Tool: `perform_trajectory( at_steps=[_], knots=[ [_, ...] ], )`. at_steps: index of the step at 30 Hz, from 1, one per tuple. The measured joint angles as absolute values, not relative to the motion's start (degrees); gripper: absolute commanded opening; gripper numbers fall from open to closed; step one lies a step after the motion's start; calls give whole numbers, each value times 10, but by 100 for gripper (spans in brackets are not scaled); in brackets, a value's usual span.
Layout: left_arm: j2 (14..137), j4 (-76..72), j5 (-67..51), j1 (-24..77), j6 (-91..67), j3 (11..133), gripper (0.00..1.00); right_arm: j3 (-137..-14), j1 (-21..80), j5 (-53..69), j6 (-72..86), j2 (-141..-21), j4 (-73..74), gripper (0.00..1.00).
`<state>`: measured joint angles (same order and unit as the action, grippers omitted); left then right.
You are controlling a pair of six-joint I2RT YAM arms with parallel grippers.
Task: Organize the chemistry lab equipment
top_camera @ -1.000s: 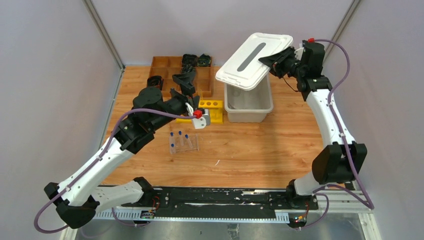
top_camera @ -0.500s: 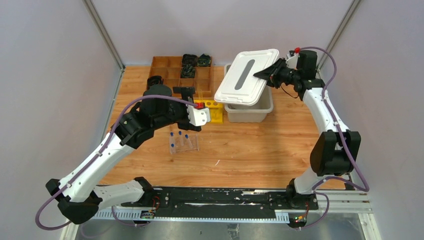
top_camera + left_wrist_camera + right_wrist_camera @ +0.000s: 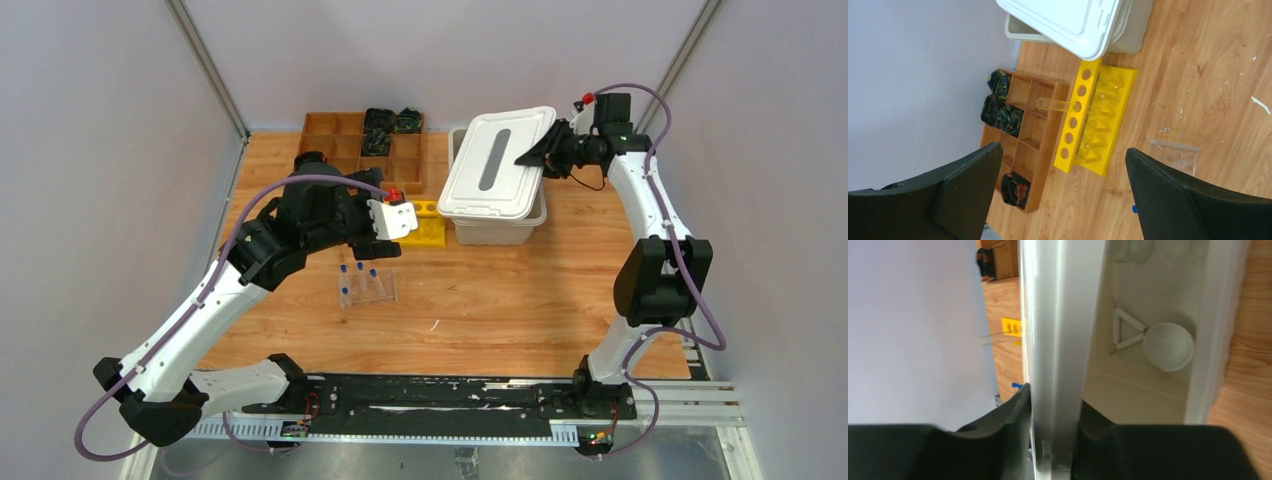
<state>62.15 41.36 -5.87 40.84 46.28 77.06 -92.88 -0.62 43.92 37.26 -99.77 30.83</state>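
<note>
My right gripper [image 3: 532, 153] is shut on the right edge of the white lid [image 3: 497, 163], which lies tilted over the grey-white bin [image 3: 497, 228]. In the right wrist view the lid's rim [image 3: 1055, 365] sits between my fingers. The open side of the bin shows a white round dish [image 3: 1168, 346] and a white triangle [image 3: 1126, 331]. My left gripper [image 3: 372, 240] is open and empty above the yellow rack [image 3: 1098, 115], which holds one thin glass tube [image 3: 1057, 104]. Blue-capped tubes [image 3: 364, 272] stand in a clear holder [image 3: 1175, 152] near it.
A brown wooden divided tray [image 3: 345, 140] with black coiled items stands at the back left and also shows in the left wrist view [image 3: 1023, 150]. Grey walls close the table on three sides. A small white scrap [image 3: 434, 325] lies on the wood.
My right gripper has brought the lid down until it lies over the bin. My left gripper has come lower above the yellow rack.
</note>
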Motion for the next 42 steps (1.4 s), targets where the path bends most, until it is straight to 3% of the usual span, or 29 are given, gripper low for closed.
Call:
perform_trajectory(
  at_steps=[4,18,27,34,42],
  knots=[
    [622,418,-60,408,456,771,100,-977,-6,387,315,-1027,382,46],
    [628,435,-62,405,426,782,100,-1079,2,257,225,-1073,526,54],
    [637,450,-62,399,411,787,100,-1113,19,186,200,-1088,551,60],
    [636,455,-64,398,405,788,100,-1100,19,178,196,-1106,552,71],
    [637,464,-72,398,392,791,100,-1094,19,179,188,-1107,551,75]
  ],
)
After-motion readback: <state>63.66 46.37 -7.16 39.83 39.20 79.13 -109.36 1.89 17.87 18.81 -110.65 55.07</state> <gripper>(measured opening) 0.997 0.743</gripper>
